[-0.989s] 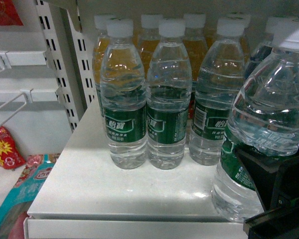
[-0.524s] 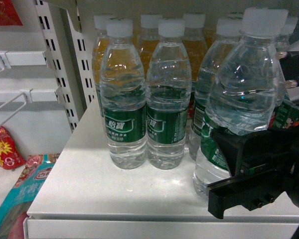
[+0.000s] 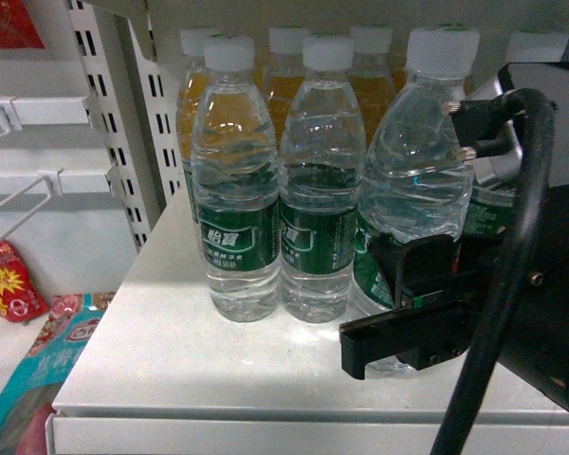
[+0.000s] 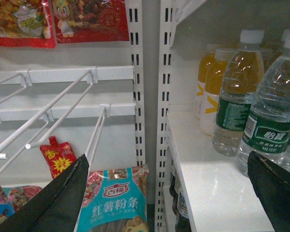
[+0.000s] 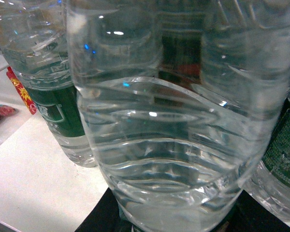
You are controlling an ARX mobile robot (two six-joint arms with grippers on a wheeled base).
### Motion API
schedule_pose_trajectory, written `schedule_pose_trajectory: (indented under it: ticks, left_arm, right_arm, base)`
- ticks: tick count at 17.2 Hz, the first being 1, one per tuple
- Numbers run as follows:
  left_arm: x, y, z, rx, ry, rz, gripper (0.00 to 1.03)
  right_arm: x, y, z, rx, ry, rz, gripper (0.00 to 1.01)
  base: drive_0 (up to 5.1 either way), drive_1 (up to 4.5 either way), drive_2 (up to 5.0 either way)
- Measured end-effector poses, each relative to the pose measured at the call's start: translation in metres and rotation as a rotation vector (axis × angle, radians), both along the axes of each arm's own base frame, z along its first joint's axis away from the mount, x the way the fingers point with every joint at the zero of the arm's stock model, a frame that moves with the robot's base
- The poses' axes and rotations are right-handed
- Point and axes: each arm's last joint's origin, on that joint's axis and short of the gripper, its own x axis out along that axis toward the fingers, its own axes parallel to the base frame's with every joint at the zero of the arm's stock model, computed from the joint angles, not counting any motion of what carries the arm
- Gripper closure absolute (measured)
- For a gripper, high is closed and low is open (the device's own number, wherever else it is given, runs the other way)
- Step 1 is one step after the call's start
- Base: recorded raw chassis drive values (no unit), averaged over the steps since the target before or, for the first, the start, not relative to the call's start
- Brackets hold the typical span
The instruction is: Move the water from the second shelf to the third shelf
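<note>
Water bottle (image 3: 412, 180) with green label, clamped in right gripper (image 3: 408, 313) at shelf (image 3: 218, 370) front beside two alike reading 怡寶, left wrist view shows 红薯粉条 packet (image 4: 118, 205) below, left gripper (image 4: 164, 183) spread open, gripping nothing

head: fwd, down at shelf (image 3: 218, 370); L wrist: side-on, same shelf; R wrist: close-up
</note>
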Motion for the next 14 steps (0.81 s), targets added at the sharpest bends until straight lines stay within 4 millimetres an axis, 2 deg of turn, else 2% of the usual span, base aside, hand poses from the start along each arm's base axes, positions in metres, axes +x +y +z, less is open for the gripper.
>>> schedule_pose_trajectory:
  ticks: [14]
  left_arm:
    - [0.0,0.0,0.0,0.0,0.0,0.0,0.05]
  right_arm:
    - [0.0044,-0.0065,-0.0028,-0.007,0.008,-0.016,0.65]
  base:
    - [0.0,0.0,0.0]
